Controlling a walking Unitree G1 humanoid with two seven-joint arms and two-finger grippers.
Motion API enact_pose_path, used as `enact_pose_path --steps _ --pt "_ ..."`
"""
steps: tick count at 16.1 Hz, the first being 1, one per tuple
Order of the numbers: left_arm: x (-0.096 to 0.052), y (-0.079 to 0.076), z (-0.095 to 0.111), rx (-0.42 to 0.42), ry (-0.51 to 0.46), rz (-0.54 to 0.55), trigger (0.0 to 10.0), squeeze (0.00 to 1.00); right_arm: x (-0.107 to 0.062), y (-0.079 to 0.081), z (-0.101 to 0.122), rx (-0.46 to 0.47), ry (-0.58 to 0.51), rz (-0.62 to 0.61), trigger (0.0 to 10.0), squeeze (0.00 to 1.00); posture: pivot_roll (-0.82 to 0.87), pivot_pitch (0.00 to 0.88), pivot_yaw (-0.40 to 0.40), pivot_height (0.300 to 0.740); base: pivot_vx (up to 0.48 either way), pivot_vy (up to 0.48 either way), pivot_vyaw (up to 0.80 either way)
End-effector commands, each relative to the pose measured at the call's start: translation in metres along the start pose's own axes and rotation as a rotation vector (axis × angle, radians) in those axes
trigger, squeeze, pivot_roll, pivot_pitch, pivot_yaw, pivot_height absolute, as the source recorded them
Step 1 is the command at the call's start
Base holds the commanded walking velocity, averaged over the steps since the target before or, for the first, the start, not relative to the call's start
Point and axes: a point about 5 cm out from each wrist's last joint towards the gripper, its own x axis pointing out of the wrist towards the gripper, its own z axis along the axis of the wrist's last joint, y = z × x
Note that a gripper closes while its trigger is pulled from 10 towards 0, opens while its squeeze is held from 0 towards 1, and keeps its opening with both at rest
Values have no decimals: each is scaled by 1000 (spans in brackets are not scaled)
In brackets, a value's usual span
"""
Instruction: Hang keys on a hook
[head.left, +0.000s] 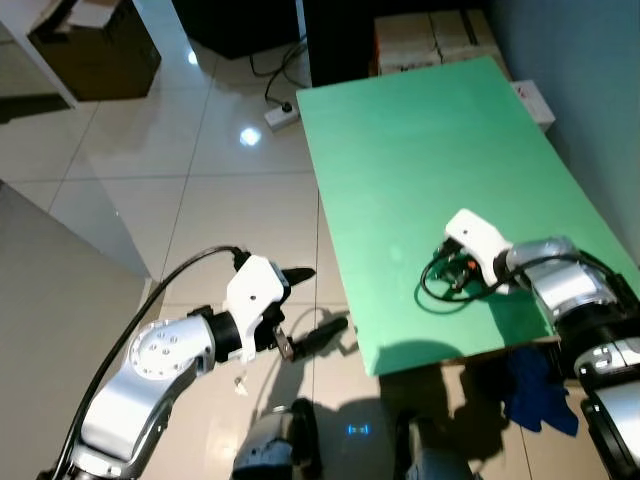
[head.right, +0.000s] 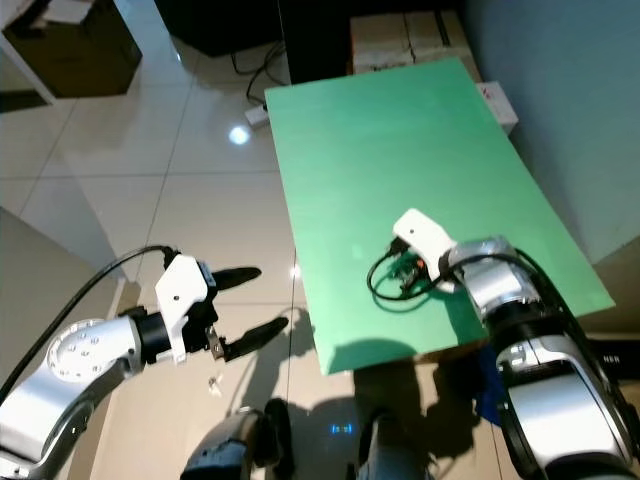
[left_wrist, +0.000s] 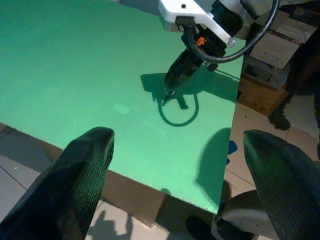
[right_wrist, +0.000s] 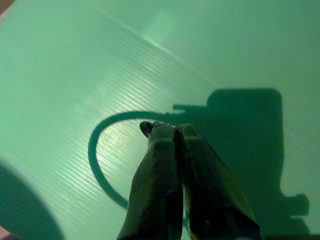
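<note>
No text, label, brand, number or sign could be read anywhere; the cardboard boxes (head.left: 436, 38) beyond the green counter (head.left: 430, 170) bore markings too blurred to decipher.

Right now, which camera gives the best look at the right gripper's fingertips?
The right wrist view: the right gripper shows close up, fingers pressed together over the green board. The left wrist view shows it from farther off; the eye views mostly show its white housing.

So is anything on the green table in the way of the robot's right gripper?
Nothing visible is. The right gripper hangs shut over a bare stretch of the green table. A small dark bit sticks out at its fingertips; whether that is the keys is too small to tell.
</note>
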Motion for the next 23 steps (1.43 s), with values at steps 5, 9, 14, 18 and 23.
enact_pose_path --steps 5,9,14,18,23 --pt "-2 -3 1 14 7 -15 10000 0 -12 0 5 13 -54 -4 0 0 7 263 120 740 0 0 0" --pt "0 -1 -4 9 -67 156 10000 0 -21 7 -1 158 -248 -132 0 0 5 144 79 740 0 0 0" --pt "3 13 -9 24 -106 337 10000 0 -30 24 -4 386 -510 -368 0 0 -6 8 93 740 0 0 0" --pt "4 22 -11 -1 -154 469 10000 0 -50 39 0 518 -728 -621 0 0 -40 0 113 740 0 0 0" --pt "11 27 -3 7 -205 563 10000 0 -68 66 26 513 -906 -674 10000 0 -11 0 102 740 0 0 0"
